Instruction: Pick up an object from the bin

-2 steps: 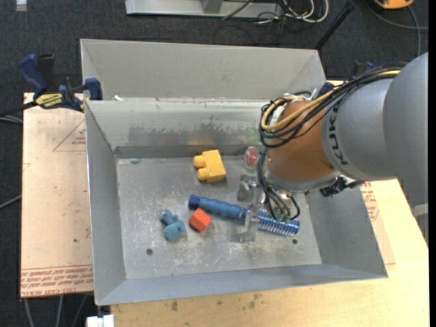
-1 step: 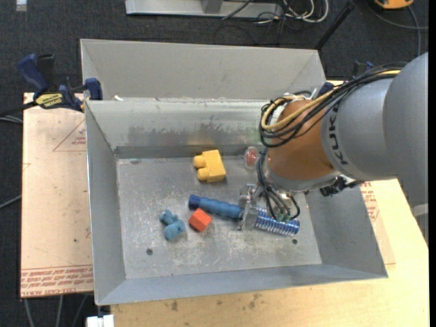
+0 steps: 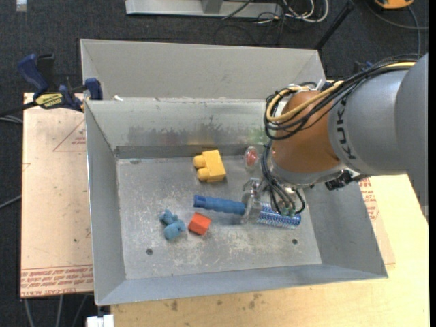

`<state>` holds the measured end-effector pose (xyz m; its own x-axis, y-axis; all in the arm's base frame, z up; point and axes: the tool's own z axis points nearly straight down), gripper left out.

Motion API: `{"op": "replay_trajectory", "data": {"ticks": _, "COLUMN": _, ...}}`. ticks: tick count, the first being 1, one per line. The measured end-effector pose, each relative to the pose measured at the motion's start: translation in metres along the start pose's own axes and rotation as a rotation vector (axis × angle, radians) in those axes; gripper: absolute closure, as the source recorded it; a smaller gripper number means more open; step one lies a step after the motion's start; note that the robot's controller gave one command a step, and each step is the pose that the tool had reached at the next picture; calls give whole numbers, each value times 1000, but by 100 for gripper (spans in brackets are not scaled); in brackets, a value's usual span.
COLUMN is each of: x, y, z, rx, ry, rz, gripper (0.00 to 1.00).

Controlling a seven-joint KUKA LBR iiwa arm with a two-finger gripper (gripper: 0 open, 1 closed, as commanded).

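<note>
My gripper (image 3: 253, 203) hangs low in the right half of the bin, under the orange wrist cover. It is at the right end of a dark blue elongated bar (image 3: 216, 204) that lies flat on the bin floor. Just to its right lies a blue toothed, comb-like piece (image 3: 279, 219), partly under the cables. Whether the gripper touches either of them is hidden. A small red and clear thing (image 3: 251, 157) sits by the back wall, just above the gripper.
A yellow block (image 3: 209, 165) lies near the back wall, left of the gripper. An orange cube (image 3: 199, 224) and a light blue lumpy piece (image 3: 171, 226) lie on the floor to the left. The arm covers the bin's right side.
</note>
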<state>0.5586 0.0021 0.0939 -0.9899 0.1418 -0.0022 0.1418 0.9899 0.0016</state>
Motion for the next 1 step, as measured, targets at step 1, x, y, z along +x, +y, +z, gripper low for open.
{"op": "replay_trajectory", "data": {"ticks": 1, "x": -1, "y": 0, "z": -52, "rx": 0, "ry": -3, "rz": -1, "gripper": 100}}
